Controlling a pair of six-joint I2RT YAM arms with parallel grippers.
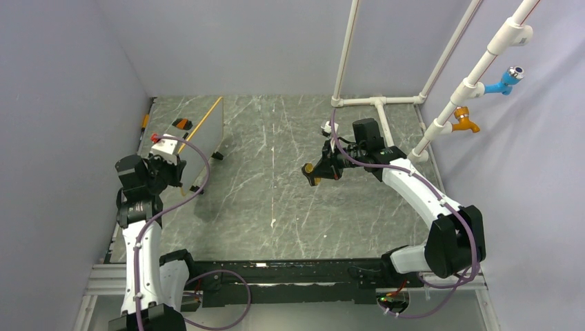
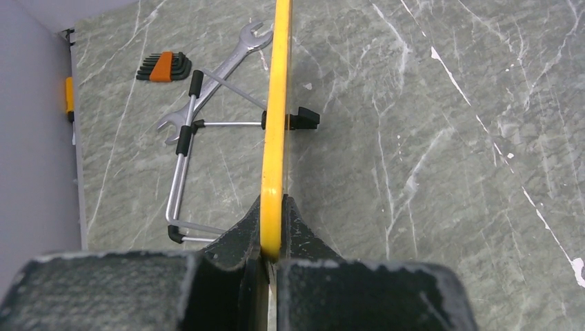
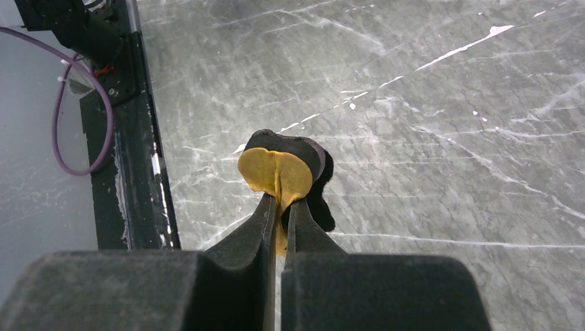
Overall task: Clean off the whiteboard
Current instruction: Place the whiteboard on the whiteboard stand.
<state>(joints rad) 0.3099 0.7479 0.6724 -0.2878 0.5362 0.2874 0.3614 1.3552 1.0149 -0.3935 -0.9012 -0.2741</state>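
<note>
The whiteboard (image 1: 209,129) stands upright at the far left of the table, propped on a wire stand (image 2: 181,162). In the left wrist view only its yellow-orange frame edge (image 2: 274,131) shows, running straight away from the camera. My left gripper (image 2: 271,238) is shut on the near end of that edge, and from above it (image 1: 179,157) sits at the board's near corner. My right gripper (image 3: 279,210) is shut on a small orange piece with a black pad (image 3: 281,167). It holds this piece above the middle of the table, where the gripper (image 1: 319,170) and the piece (image 1: 310,173) are well to the right of the board.
A wrench (image 2: 224,69) and an orange-and-black hex key set (image 2: 163,67) lie behind the board near the left wall. A white pipe frame (image 1: 378,101) with blue (image 1: 506,81) and orange (image 1: 465,123) fittings stands at the back right. A black rail (image 1: 290,274) borders the near edge.
</note>
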